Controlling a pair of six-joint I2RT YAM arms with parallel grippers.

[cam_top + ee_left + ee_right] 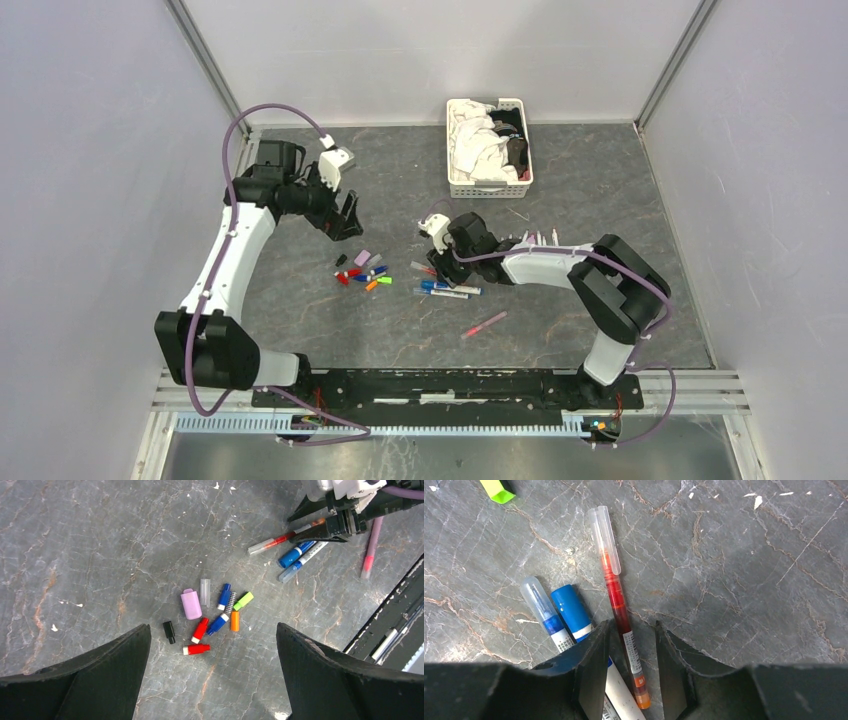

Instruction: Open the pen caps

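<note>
The slim red-inked pen (620, 605), translucent red running to a printed white barrel and an orange tail, lies flat on the grey marbled table (749, 580) near its middle. Its long transparent cap (605, 537) has not yet been pulled off. The barrel is straddled by the right gripper (631, 625), whose black fingers stand partly apart with a gap on either side of the pen, so nothing is clamped.

The pen is judged light, stiff and smooth, and it may roll or slip under a pinch. A hold on the printed white stretch of barrel is suggested, with the cap left free to be drawn off along the pen's axis. The cap looks thin, and a snug friction fit is to be expected.

Close against one side of the pen, partly under one finger, two blue-ended white pens (571, 611) are laid. These could be caught as the jaws close.

Farther off, a scatter of small loose plastic caps (191, 604), lilac, red, blue, orange, green and black, is seen on the table. The left gripper (213, 625) hangs above them, spread wide and holding nothing.

A pink pen (485, 324) lies apart, nearer the arm bases. A white slatted basket (488, 187) of cloths sits at the far edge, well clear of the work.
</note>
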